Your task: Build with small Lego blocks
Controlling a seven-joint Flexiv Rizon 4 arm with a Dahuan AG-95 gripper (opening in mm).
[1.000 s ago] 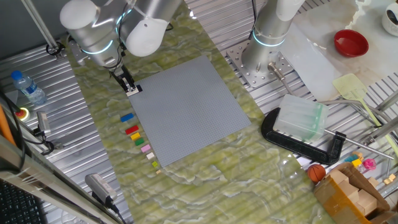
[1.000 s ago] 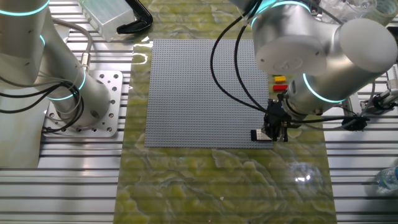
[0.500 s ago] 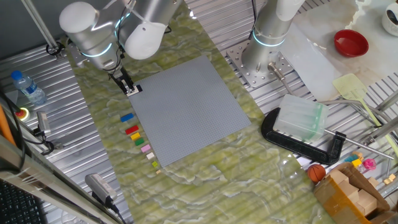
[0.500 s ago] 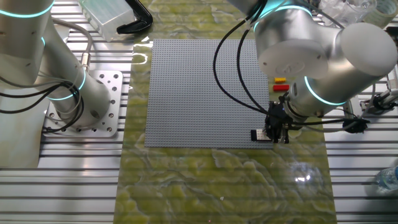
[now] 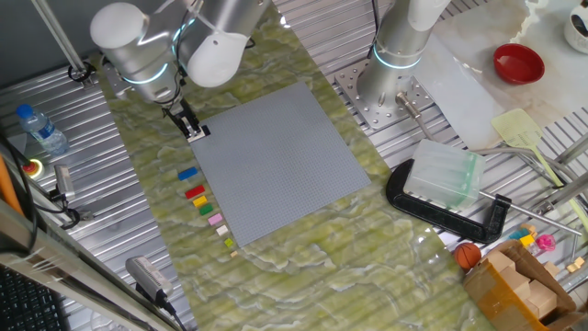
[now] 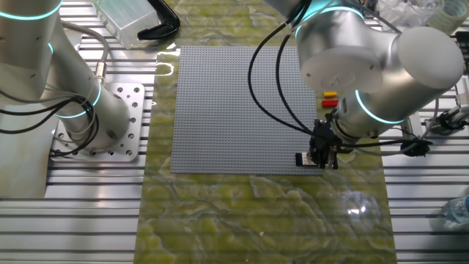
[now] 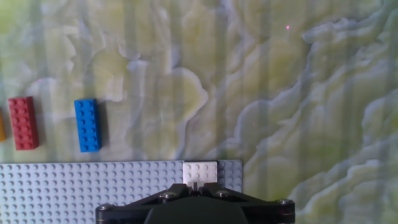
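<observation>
A white brick sits on the near corner of the grey baseplate; it also shows in one fixed view and in the other. My gripper is right at the white brick, fingers drawn together over its near edge; it also shows in both fixed views. A blue brick and a red brick lie on the mat beside the plate. One fixed view shows the row of blue, red, green and pink bricks.
A second arm's base stands at the far side of the baseplate. A black clamp with a clear box lies to the right, a red bowl beyond it. A water bottle lies at the left.
The arm's upper joints shift slightly. The gripper stays at the white brick on the plate's corner.
</observation>
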